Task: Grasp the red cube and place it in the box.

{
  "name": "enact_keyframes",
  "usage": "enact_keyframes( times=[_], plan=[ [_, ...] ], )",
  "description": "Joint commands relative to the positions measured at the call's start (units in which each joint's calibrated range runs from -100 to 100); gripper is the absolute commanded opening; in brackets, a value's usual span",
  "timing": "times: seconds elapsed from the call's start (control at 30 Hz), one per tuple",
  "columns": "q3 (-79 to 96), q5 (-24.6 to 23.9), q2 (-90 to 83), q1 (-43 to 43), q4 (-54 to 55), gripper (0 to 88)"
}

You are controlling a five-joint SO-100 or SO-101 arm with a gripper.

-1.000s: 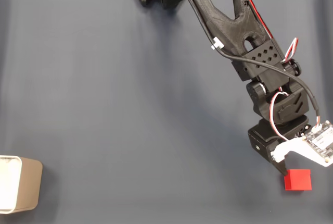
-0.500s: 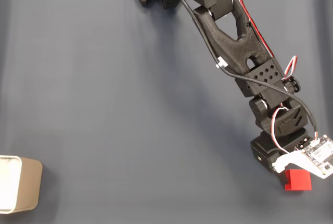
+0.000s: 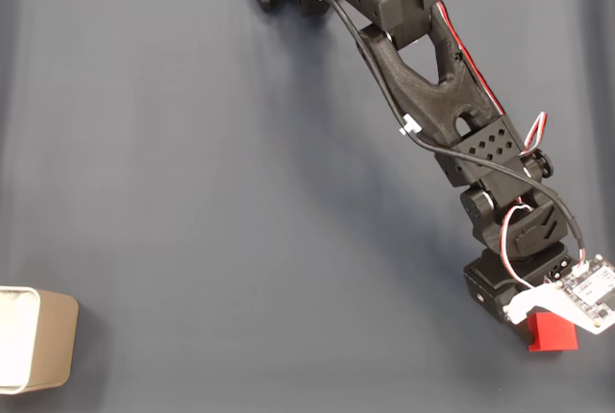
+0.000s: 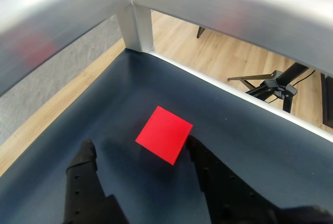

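Dark blue matting covers the table, edged by an aluminium frame in the wrist view. One red cube sits between the two fingers of the end effector, whose jaws are spread wide; the right-hand finger lies just beside the cube, nothing gripped. One beige box stands well apart at the fixed view's lower left.
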State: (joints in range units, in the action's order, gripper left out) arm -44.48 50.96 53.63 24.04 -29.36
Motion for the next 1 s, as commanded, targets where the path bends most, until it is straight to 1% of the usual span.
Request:
enact_keyframes(
  times=[0.0,0.97],
  plan=[
    [-3.60,-0.24,-1.11,-0.10,0.34,39.8],
    [-5.61,-0.78,0.27,1.89,0.34,39.4]
  ],
)
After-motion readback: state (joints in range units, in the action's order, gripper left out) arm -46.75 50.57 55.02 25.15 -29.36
